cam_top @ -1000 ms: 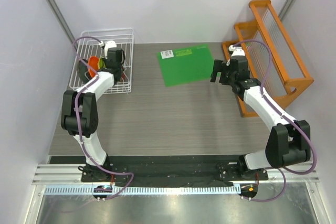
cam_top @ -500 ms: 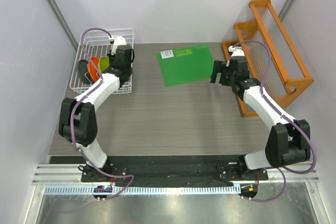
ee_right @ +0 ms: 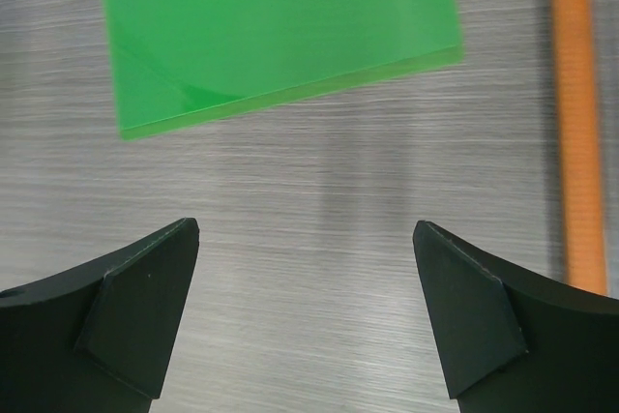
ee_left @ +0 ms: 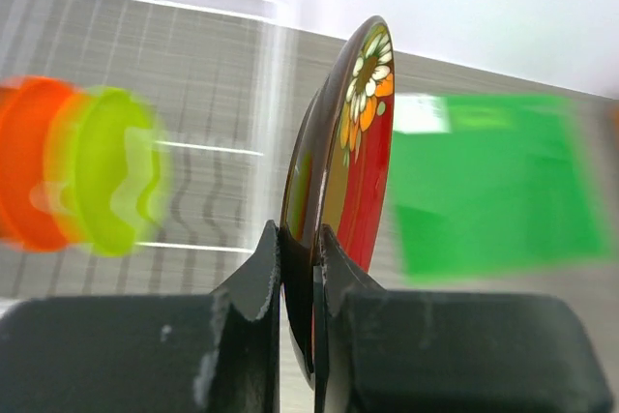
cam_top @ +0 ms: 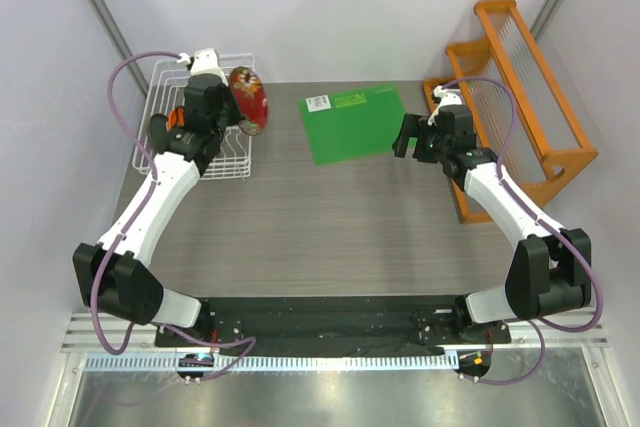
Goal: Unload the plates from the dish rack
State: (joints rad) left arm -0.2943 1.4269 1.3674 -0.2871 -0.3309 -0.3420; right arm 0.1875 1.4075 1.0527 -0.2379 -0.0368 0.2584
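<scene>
My left gripper (cam_top: 234,110) is shut on the rim of the red floral plate (cam_top: 248,99) and holds it on edge above the right side of the white wire dish rack (cam_top: 228,169). In the left wrist view the fingers (ee_left: 263,273) pinch the plate (ee_left: 366,132). The orange plate (ee_left: 24,162) and the lime green plate (ee_left: 111,171) stand blurred in the rack behind. A dark plate (cam_top: 158,129) shows at the rack's left. My right gripper (cam_top: 405,137) (ee_right: 308,239) is open and empty over bare table.
A flat green mat (cam_top: 355,124) (ee_right: 280,26) lies at the table's back middle, just beyond my right gripper. An orange wooden rack (cam_top: 520,87) (ee_right: 575,123) stands along the right edge. Grey walls close in on both sides.
My left gripper has risen out of the dish rack with the red floral plate, which now shows above the rack's right edge. The right arm has barely moved.
</scene>
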